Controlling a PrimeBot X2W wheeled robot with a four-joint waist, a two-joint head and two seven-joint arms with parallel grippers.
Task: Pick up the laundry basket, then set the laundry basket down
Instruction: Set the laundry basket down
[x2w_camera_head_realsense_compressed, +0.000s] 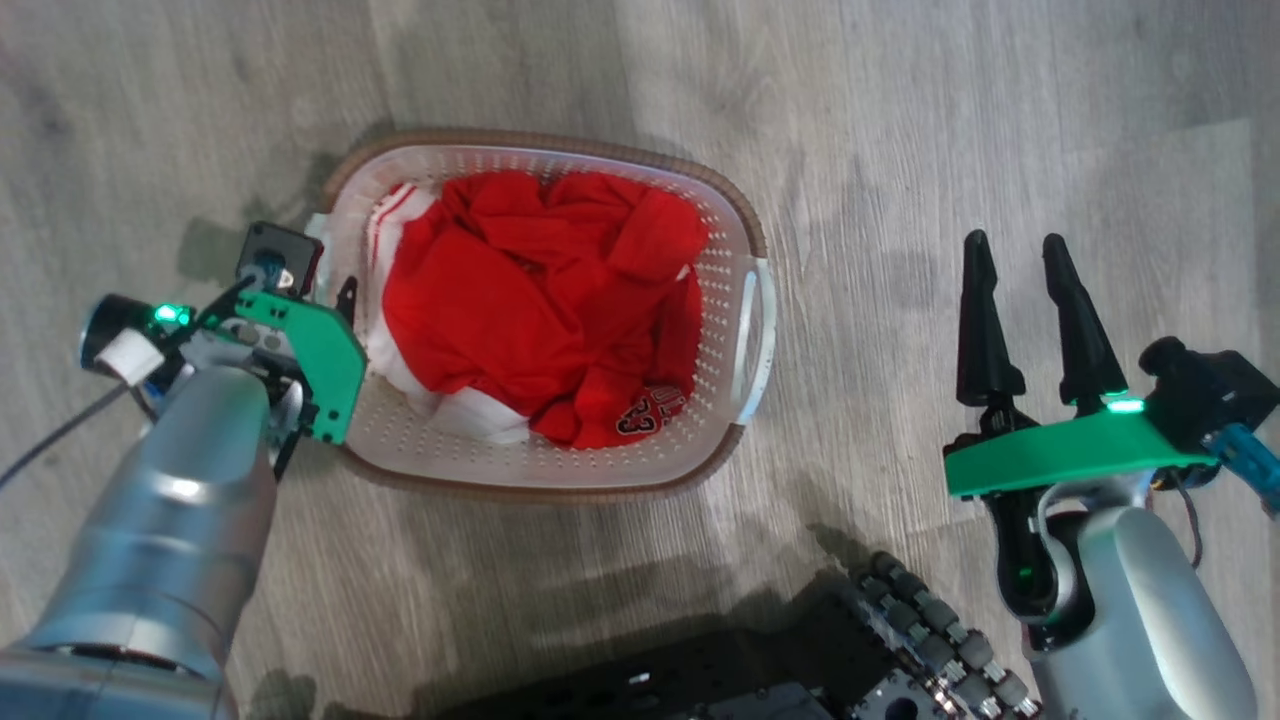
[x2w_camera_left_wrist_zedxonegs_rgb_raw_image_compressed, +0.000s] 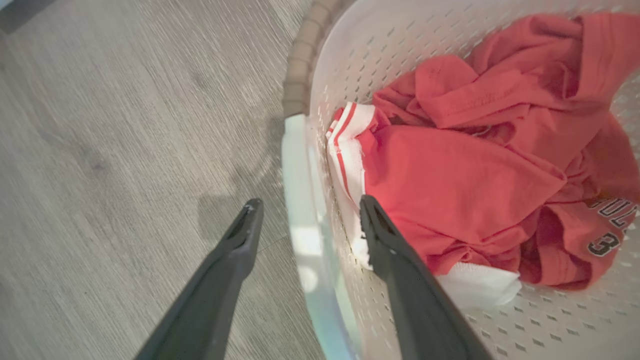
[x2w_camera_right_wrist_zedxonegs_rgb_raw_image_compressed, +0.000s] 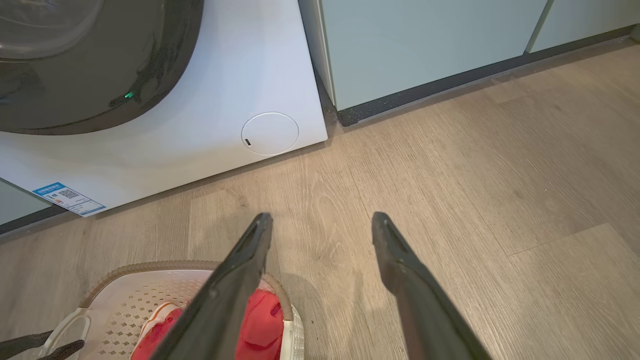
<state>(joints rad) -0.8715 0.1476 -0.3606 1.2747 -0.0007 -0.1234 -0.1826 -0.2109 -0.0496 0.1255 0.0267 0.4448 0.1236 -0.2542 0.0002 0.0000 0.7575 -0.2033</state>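
The laundry basket (x2w_camera_head_realsense_compressed: 600, 458), white and perforated with a brown rim, sits on the wood floor holding red and white clothes (x2w_camera_head_realsense_compressed: 540, 300). My left gripper (x2w_camera_head_realsense_compressed: 338, 298) is at its left side. In the left wrist view the left gripper (x2w_camera_left_wrist_zedxonegs_rgb_raw_image_compressed: 310, 201) is open and straddles the white left handle (x2w_camera_left_wrist_zedxonegs_rgb_raw_image_compressed: 296, 150), one finger outside the basket (x2w_camera_left_wrist_zedxonegs_rgb_raw_image_compressed: 350, 50) and one inside over the clothes. My right gripper (x2w_camera_head_realsense_compressed: 1015, 245) stands open over bare floor, well right of the right handle (x2w_camera_head_realsense_compressed: 762, 330). From the right wrist, the right gripper (x2w_camera_right_wrist_zedxonegs_rgb_raw_image_compressed: 322, 217) points past the basket (x2w_camera_right_wrist_zedxonegs_rgb_raw_image_compressed: 125, 295).
A white washing machine (x2w_camera_right_wrist_zedxonegs_rgb_raw_image_compressed: 200, 100) with a dark door and pale cabinets (x2w_camera_right_wrist_zedxonegs_rgb_raw_image_compressed: 425, 45) stand beyond the basket. My dark wheeled base (x2w_camera_head_realsense_compressed: 800, 670) is at the near edge. Wood floor surrounds the basket on all sides.
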